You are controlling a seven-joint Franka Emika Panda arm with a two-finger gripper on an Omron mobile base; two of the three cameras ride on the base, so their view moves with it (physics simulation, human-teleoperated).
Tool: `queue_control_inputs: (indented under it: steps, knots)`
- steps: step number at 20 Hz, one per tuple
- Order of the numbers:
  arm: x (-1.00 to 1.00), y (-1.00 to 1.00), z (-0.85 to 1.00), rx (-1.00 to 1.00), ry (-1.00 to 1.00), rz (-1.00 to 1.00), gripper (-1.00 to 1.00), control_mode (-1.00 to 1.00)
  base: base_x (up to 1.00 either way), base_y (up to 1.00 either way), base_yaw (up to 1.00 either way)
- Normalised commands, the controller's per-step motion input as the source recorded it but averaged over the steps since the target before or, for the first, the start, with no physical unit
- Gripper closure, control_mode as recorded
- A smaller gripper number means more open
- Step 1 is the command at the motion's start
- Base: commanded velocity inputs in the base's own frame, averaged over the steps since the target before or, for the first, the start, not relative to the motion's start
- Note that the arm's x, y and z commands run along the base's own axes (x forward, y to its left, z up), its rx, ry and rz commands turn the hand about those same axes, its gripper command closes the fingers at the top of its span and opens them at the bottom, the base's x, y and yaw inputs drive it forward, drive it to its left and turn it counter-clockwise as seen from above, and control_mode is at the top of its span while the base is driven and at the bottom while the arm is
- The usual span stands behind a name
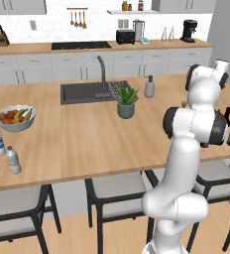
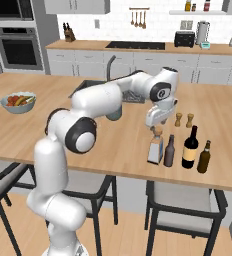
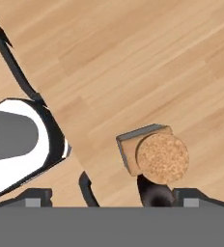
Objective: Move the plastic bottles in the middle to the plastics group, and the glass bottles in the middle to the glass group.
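Hovering pincer (image 2: 157, 129) sits just above a cork-stoppered bottle (image 2: 155, 146); small dark bottle (image 2: 169, 151) stands upright just beside, neck up. Pincer spread: wide.

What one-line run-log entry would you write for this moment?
pincer: open, above cork-stoppered clear square bottle | small black glass bottle: standing beside tall tan-labelled wine bottle | held: nothing
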Motion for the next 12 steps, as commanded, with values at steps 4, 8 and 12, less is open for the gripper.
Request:
queue_control_inputs:
  steps: [4,8,12]
  knots:
    - [-0.67,0.46,0.04,0.0,-0.07,-0.21,-1.0,-1.0,0.0,0.0,0.0]
    - [-0.8,0.61,-0.2,0.0,-0.07,-0.43,-1.0,-1.0,0.0,0.0,0.0]
    - [-0.74,0.68,-0.43,0.0,-0.01,-0.44,-1.0,-1.0,0.0,0.0,0.0]
